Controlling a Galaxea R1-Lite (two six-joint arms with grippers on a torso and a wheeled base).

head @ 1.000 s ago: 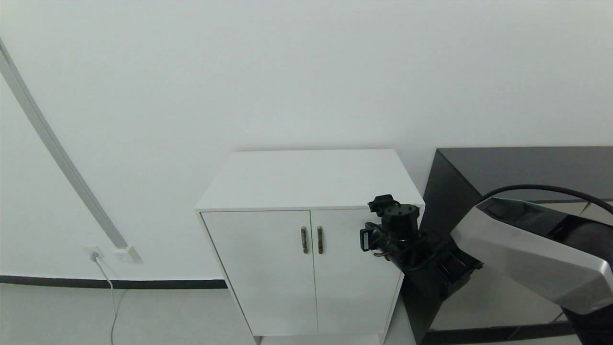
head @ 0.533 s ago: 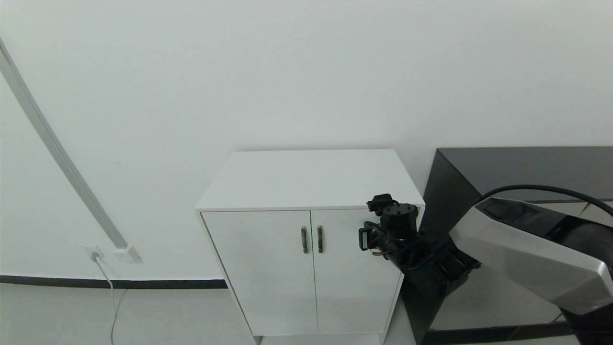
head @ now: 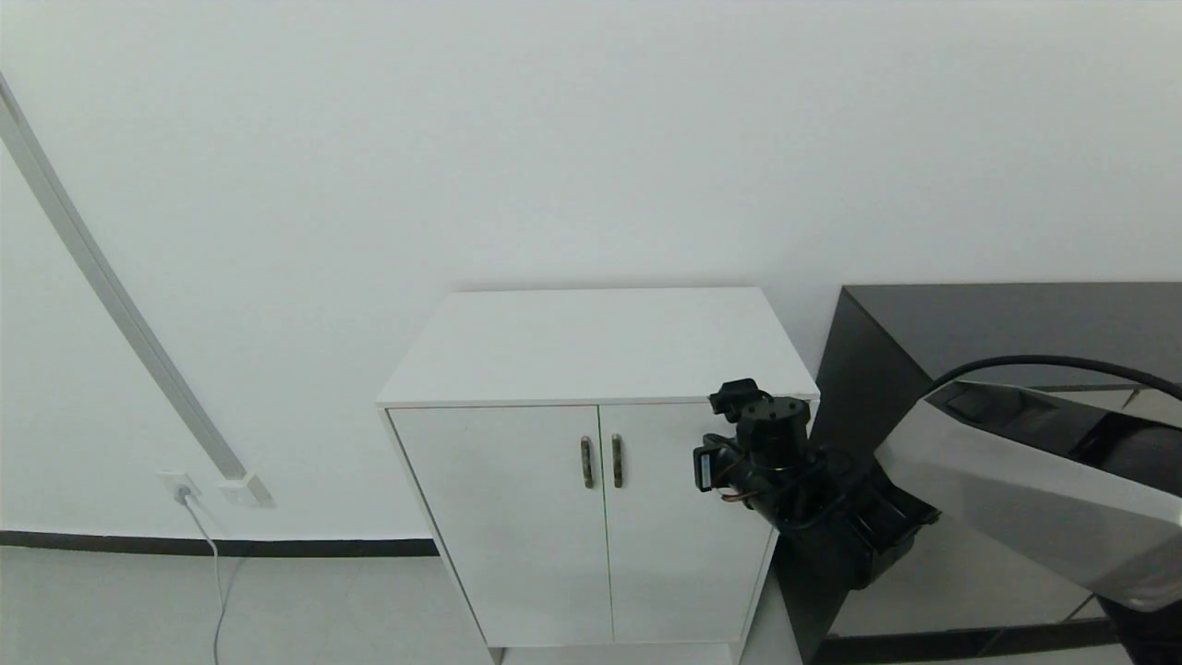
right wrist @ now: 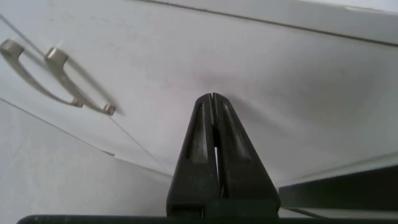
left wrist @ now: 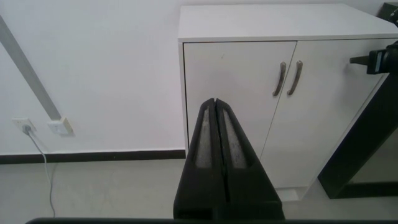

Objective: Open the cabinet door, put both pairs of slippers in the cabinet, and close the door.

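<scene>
The right gripper has its two fingers pressed together with nothing between them. It hangs close up against the upper part of the cabinet's right door, on the side away from the handles. Whether the tips touch the panel cannot be told. The left gripper is likewise pressed together and holds nothing. It stands well back from the cabinet, pointing toward the left door.

Beyond them stands the cabinet, white, on the pale floor with its back to the wall. Both doors are shut flush and meet at a thin centre seam. The two slim metal handles, left handle and right handle, stand upright just beside each other on either side of that seam. With the doors shut, what lies inside is hidden.

A dark, glossy piece of furniture stands just beside the cabinet on the robot's right.

Farther off on the left, a wall socket sits low on the wall with a grey cord trailing from it down to the floor. A small white box is just beside the socket. A pale conduit runs slantwise up the wall from that box. A black skirting strip lines the foot of the wall.
</scene>
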